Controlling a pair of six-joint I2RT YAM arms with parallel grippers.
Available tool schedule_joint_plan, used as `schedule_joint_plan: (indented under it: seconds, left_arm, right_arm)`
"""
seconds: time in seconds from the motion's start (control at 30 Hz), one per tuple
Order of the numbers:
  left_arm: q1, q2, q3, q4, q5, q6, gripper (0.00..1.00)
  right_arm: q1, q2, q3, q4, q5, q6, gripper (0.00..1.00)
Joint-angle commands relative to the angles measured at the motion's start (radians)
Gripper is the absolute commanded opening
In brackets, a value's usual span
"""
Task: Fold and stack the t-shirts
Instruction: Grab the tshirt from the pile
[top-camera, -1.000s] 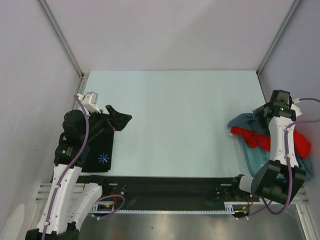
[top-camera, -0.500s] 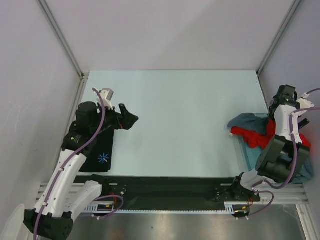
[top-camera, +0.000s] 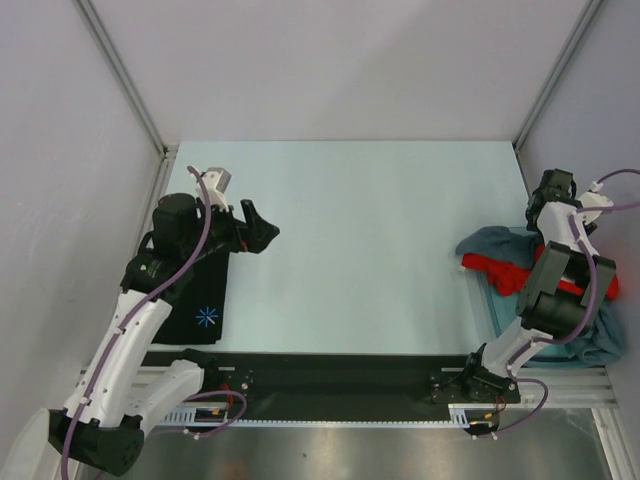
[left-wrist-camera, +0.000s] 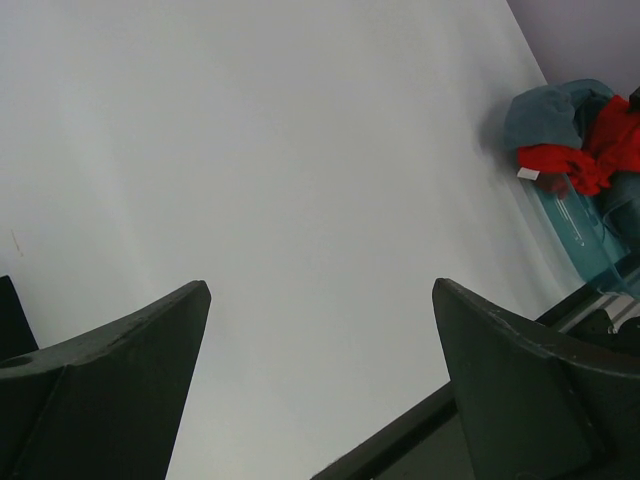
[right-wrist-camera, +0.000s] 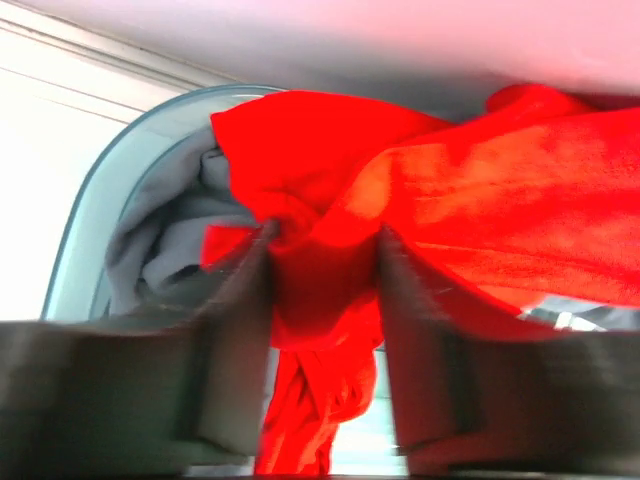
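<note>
At the translucent, round-cornered bin (right-wrist-camera: 105, 175) on the pale counter's (top-camera: 370, 230) right edge, the right end effector (right-wrist-camera: 322, 335) is clamped on the crumpled red t-shirt (right-wrist-camera: 460, 200). Soft teal-grey t-shirts (right-wrist-camera: 160, 245) are bunched beside it. Well apart from the bin, the left end effector (top-camera: 258, 228) hovers with its fingers spread, near the flat black t-shirt (top-camera: 205, 300).

folded t-shirt (top-camera: 205, 300) lies far left, heaped t-shirts (top-camera: 497, 272) far right.

Black t-shirt (top-camera: 205, 298) and bin (left-wrist-camera: 570, 218) on table (top-camera: 350, 240)
</note>
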Motion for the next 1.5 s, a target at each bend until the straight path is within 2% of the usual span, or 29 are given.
schedule_joint_plan:
  seconds: [0.0,0.07,0.1,0.13,0.23,0.37,0.53,0.67,0.77,0.83,1.07,1.2,1.3,1.37,1.47]
  left_arm:
    - [-0.007,-0.009,0.052,-0.024,0.0,-0.036,1.0]
    - [-0.007,-0.009,0.06,-0.033,0.003,-0.048,1.0]
    - [-0.007,-0.009,0.066,-0.039,0.009,-0.051,1.0]
    - [-0.007,-0.006,0.072,-0.047,0.015,-0.051,1.0]
    - [-0.007,-0.012,0.094,-0.072,0.035,-0.048,1.0]
    - [-0.008,-0.02,0.106,-0.108,0.044,-0.051,1.0]
    - [-0.007,-0.038,0.115,-0.148,0.044,-0.063,1.0]
    - [-0.007,-0.06,0.097,-0.181,0.057,-0.103,1.0]
    - [-0.007,-0.063,0.095,-0.214,0.049,-0.143,1.0]
    - [-0.007,-0.063,0.094,-0.246,0.023,-0.186,1.0]
    - [-0.005,-0.046,0.094,-0.325,0.028,-0.269,1.0]
    - [-0.005,-0.061,0.083,-0.326,0.02,-0.309,1.0]
    - [-0.004,-0.087,0.075,-0.313,0.0,-0.33,1.0]
    - [-0.004,-0.109,0.075,-0.3,-0.011,-0.337,1.0]
    - [-0.004,-0.133,0.078,-0.296,-0.043,-0.341,1.0]
  right_arm:
    - [0.027,-0.054,0.023,0.049,0.044,0.009,0.33]
    - [0.038,-0.081,0.045,0.008,0.056,0.008,0.19]
    - [0.039,-0.092,0.061,-0.067,0.051,0.02,0.05]
    - [0.048,-0.124,0.08,-0.111,0.053,0.038,0.0]
    - [0.103,-0.222,0.121,-0.227,0.077,0.068,0.0]
    - [0.177,-0.391,0.134,-0.255,0.094,0.046,0.0]
    - [0.191,-0.482,0.256,-0.287,0.15,-0.05,0.0]
    - [0.196,-0.474,0.426,-0.21,0.162,-0.184,0.0]
    - [0.223,-0.482,0.566,-0.085,0.076,-0.282,0.0]
    - [0.245,-0.485,0.665,-0.028,-0.057,-0.294,0.0]
    - [0.375,-0.387,1.012,0.089,-0.399,-0.16,0.0]
    - [0.427,-0.359,1.077,0.247,-0.623,-0.023,0.0]
    - [0.432,-0.325,1.1,0.36,-0.763,0.184,0.0]
    - [0.444,-0.307,1.08,0.449,-0.847,0.383,0.0]
    - [0.517,-0.282,1.054,0.515,-0.93,0.529,0.0]
